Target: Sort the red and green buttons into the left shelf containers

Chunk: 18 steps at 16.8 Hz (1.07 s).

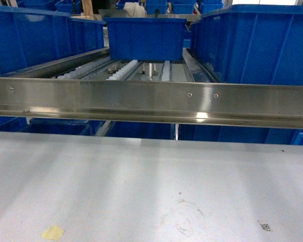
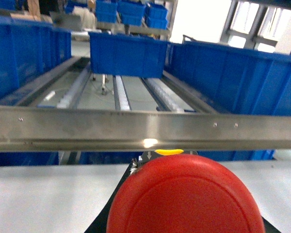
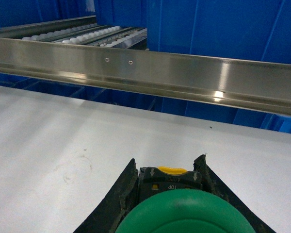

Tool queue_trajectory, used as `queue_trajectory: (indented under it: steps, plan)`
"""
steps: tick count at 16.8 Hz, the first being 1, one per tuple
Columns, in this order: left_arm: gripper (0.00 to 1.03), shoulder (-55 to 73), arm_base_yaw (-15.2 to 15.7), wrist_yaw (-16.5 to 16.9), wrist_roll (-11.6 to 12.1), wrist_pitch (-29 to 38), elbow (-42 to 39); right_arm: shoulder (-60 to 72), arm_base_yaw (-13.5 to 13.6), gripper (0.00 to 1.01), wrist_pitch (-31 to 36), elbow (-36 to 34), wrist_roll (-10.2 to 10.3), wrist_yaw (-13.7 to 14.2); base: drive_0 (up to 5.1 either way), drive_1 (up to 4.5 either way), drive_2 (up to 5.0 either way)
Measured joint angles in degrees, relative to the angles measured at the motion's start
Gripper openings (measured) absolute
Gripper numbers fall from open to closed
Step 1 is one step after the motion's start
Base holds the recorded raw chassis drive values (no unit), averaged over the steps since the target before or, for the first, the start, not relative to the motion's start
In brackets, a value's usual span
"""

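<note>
Left claw (image 2: 184, 213): clenched on the red button (image 2: 186, 196); the domed cap fills the bottom of the left wrist view and hides most of the fingers, a yellow part showing just behind it.
Right claw (image 3: 167, 194): grasping the green button (image 3: 182, 213) between two dark fingers (image 3: 121, 194); black body marked TOP with a yellow part sits between them, pressed on both sides.
Table (image 1: 141, 181): pale grey top below both claws; a yellowish scrap (image 1: 52, 232) near its front left edge.
Steel rail (image 1: 151, 101): runs across beyond the table.
Roller tracks (image 1: 126, 70): behind the rail.
Left shelf containers (image 1: 35, 38): blue bins at far left; another blue bin (image 1: 145, 38) mid-back, one (image 1: 257, 43) at right.
</note>
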Motion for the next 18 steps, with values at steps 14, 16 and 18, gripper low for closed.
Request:
queue_trajectory:
  steps: [14, 16, 18]
  plan:
    - [0.25, 5.3, 0.8, 0.2, 0.4, 3.1, -0.2, 0.0, 0.0, 0.29, 0.0, 0.0, 0.0, 0.0, -2.5, 0.51, 2.4]
    - [0.25, 5.3, 0.8, 0.3, 0.4, 3.1, -0.2, 0.0, 0.0, 0.29, 0.0, 0.0, 0.0, 0.0, -4.2, 0.71, 4.3]
    - [0.25, 5.3, 0.8, 0.2, 0.4, 3.1, -0.2, 0.0, 0.0, 0.29, 0.0, 0.0, 0.0, 0.0, -4.9, 1.17, 3.5]
